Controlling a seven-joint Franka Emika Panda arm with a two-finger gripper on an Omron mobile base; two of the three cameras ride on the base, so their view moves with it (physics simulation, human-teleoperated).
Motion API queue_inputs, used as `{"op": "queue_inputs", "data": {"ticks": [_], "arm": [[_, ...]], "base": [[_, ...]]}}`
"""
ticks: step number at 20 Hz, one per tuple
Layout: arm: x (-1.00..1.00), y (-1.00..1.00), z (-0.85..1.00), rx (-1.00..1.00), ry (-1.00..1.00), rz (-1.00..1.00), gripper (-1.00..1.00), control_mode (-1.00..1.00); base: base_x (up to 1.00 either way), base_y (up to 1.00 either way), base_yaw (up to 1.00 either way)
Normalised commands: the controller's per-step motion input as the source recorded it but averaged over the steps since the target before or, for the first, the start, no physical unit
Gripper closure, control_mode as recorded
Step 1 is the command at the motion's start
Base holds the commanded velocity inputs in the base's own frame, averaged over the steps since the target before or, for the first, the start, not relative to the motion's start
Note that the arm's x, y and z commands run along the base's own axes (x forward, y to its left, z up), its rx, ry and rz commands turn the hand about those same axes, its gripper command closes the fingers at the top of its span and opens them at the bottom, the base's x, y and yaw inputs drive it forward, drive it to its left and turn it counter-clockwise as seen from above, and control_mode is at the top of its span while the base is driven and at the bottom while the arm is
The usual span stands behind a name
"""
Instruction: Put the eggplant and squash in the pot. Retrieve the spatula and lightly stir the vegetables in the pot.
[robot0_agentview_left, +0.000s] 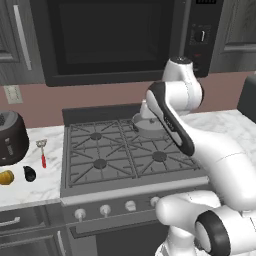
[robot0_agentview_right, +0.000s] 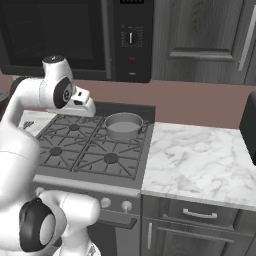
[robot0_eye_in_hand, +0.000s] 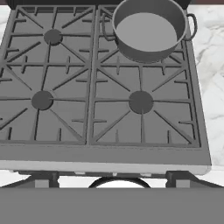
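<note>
The arm is holding its claw (robot0_agentview_right: 89, 107) high over the stove (robot0_agentview_left: 125, 155), above the front part, and the camera on the hand is looking down on the grates. I cannot tell whether the fingers are spread or pressed together, because no picture is showing them clearly; nothing seems to be between them.

The pot (robot0_agentview_right: 123, 125) is standing empty on the back right burner, near the marble counter on the right (robot0_agentview_right: 200, 160). The eggplant (robot0_agentview_left: 29, 173), the squash (robot0_agentview_left: 6, 177) and the spatula (robot0_agentview_left: 42, 151) are all lying on the counter to the left of the stove (robot0_agentview_left: 35, 185), in front of a big dark appliance (robot0_agentview_left: 11, 137). So every vegetable is well apart from the claw, far to its left and lower, while the pot is near it on the right.

In my judgement, nothing of the task is done yet, and the risks are coming from the long reach. The eggplant is small, glossy and rounded, so it may be slipping out of a pinch that is not centred. The squash is lying just beside it and could be pushed toward the counter edge. The dark appliance is standing close behind and the arm could be knocking it.
</note>
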Motion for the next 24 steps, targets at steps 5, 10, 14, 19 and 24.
{"op": "queue_inputs", "data": {"ticks": [5, 10, 14, 19, 24], "arm": [[-0.11, 1.00, -0.10, -0.09, -0.04, 0.00, -1.00, -1.00], [-0.08, 0.99, -0.05, -0.05, 0.00, 0.00, -1.00, -1.00], [-0.04, 0.85, -0.03, -0.01, 0.00, 0.04, -1.00, -1.00], [0.08, 0.70, -0.26, 0.02, 0.00, 0.18, -1.00, -1.00], [0.22, 0.75, -0.40, 0.06, 0.03, 0.24, -1.00, -1.00]], "base": [[0.00, 0.00, 0.00], [0.00, 0.00, 0.00], [0.00, 0.00, 0.00], [0.00, 0.00, 0.00], [0.00, 0.00, 0.00]]}}
